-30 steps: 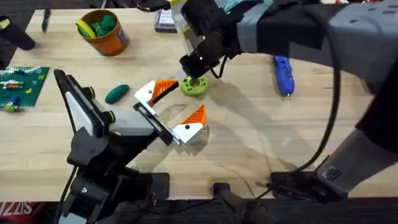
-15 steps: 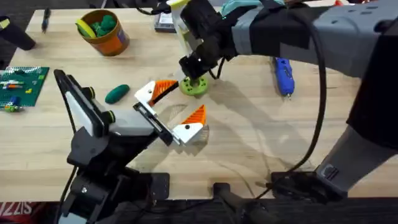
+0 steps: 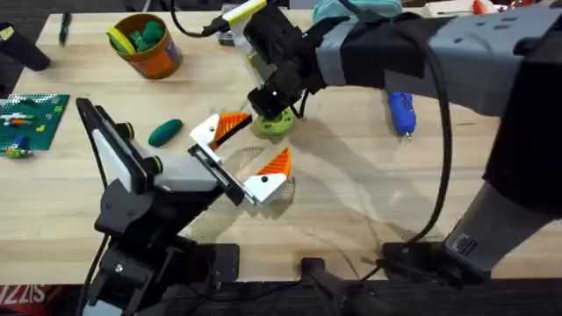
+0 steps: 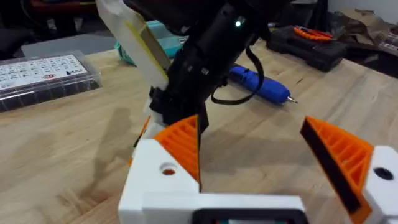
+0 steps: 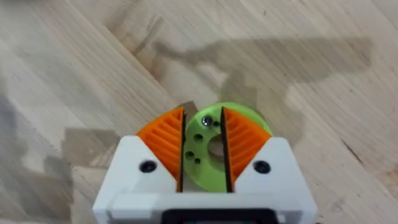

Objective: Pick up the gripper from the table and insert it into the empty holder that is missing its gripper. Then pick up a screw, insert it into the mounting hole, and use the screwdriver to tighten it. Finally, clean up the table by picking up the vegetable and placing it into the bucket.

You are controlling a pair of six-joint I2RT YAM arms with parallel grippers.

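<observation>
My right gripper [image 5: 203, 112] hangs right over a lime-green round piece [image 5: 245, 121] on the table [image 3: 351, 202]. Its orange pads [image 5: 165, 140] stand a narrow gap apart, and a small metal screw [image 5: 206, 120] shows between them, touching neither. From overhead the right gripper [image 3: 270, 105] covers part of that piece [image 3: 274, 125]. My left gripper [image 3: 246, 149] rests open and empty just in front of it. The dark green vegetable [image 3: 165, 132] lies to the left. The orange bucket [image 3: 145, 48] stands at the back left. The blue screwdriver [image 3: 399, 105] lies at the right. The once-loose gripper finger sits in its holder on my left gripper.
A green baseplate [image 3: 31, 118] with small bricks lies at the left edge. A clear parts box [image 4: 43, 74] and a black pen [image 3: 63, 26] sit along the back. A black case [image 4: 311, 43] lies behind the screwdriver [image 4: 258, 84]. The bucket holds a yellow and a green toy.
The right arm has shifted a little to the left and toward the front over the lime-green piece. The left arm has not moved.
</observation>
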